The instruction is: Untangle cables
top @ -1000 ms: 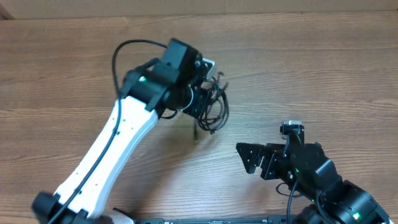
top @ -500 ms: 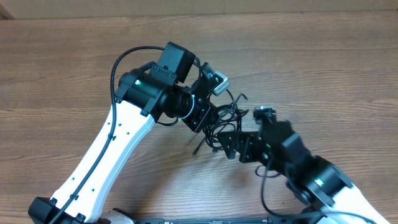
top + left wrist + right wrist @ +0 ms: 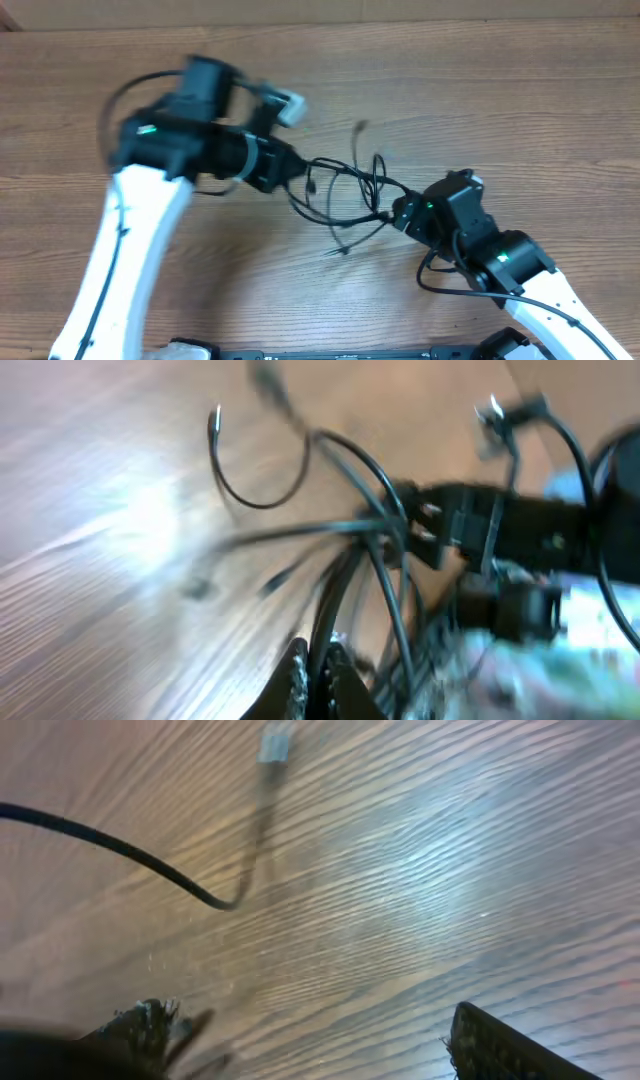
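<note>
The cables (image 3: 348,190) stretched in a loose tangle over the counter (image 3: 520,90), between the arms. The left claw (image 3: 315,663) was clamped shut on strands; the right claw (image 3: 310,1040) gaped, holding nothing. Light, floppy cords, I reckoned, best gripped near a plug.

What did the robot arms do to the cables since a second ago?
The left gripper, shut on the cables, pulled away to the left, stretching them out from a tight clump into long loops. The right gripper came in from the lower right to their right end, jaws apart. The left grip on the cables stayed.
</note>
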Tool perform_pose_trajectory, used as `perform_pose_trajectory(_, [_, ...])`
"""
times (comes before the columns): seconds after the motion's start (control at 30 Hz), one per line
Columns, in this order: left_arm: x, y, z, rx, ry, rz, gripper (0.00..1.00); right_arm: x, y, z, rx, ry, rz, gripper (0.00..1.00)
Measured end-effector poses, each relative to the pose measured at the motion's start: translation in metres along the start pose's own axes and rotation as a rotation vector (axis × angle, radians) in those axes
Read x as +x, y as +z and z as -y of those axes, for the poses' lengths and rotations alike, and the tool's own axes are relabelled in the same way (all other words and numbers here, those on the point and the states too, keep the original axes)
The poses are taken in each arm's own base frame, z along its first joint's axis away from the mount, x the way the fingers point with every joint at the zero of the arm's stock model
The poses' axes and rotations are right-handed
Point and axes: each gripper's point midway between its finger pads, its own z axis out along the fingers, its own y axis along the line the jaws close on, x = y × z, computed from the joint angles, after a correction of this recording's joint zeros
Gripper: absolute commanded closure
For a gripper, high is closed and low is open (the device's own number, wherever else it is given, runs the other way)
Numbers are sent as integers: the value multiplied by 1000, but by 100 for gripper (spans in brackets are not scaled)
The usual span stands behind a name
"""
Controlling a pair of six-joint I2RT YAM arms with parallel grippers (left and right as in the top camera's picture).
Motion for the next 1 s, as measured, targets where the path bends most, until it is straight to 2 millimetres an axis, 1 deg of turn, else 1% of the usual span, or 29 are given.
perform_pose_trajectory(0.03, [-3,-13,-7,-24,-32,39,96,-3,-2,3,4,18,7,14])
perform_pose_trajectory(0.1, [-7,-36,-22,-79,-92,111,96,-7,-5,19,56,55,21,14])
perform_pose_trajectory(0.13, [-10,-51,-32,-117,-126,158,96,-10,-5,29,88,78,31,14])
perform_pose_trajectory(0.17, [-12,-62,-39,-142,-156,190,96,-13,-6,34,101,92,44,14])
perform_pose_trajectory(0.23, [-13,-75,-48,-176,-202,228,96,-16,-6,37,113,104,59,13])
perform_pose_trajectory(0.4, [-12,-78,-54,-195,-267,238,96,-17,-7,37,113,99,64,13])
perform_pose_trajectory(0.47, [-11,-78,-54,-194,-279,237,95,-17,-6,30,79,57,51,14])
perform_pose_trajectory(0.53, [-10,-77,-52,-189,-295,231,89,-15,-6,22,41,14,35,14])
perform_pose_trajectory(0.6, [-9,-73,-47,-176,-306,219,86,-12,-6,16,11,-27,16,14])
perform_pose_trajectory(0.67, [-8,-65,-38,-157,-304,197,81,-10,-9,13,-9,-51,8,13])
perform_pose_trajectory(0.77, [-10,-48,-20,-118,-285,156,72,-15,-24,5,-56,-73,29,13])
perform_pose_trajectory(0.8, [-12,-40,-13,-104,-277,143,67,-19,-34,-1,-83,-76,50,2])
perform_pose_trajectory(0.83, [-13,-31,-6,-89,-273,124,62,-27,-47,-9,-120,-77,83,0])
perform_pose_trajectory(0.87, [-14,-21,-1,-80,-270,103,51,-34,-63,-16,-158,-80,120,0])
perform_pose_trajectory(0.9, [-19,-4,7,-72,-262,86,44,-44,-89,-22,-203,-80,181,0])
perform_pose_trajectory(0.93, [-20,6,9,-71,-265,71,36,-47,-105,-22,-224,-80,218,0])
perform_pose_trajectory(1.0, [-25,33,17,-71,-282,46,34,-51,-131,-17,-242,-74,273,0])
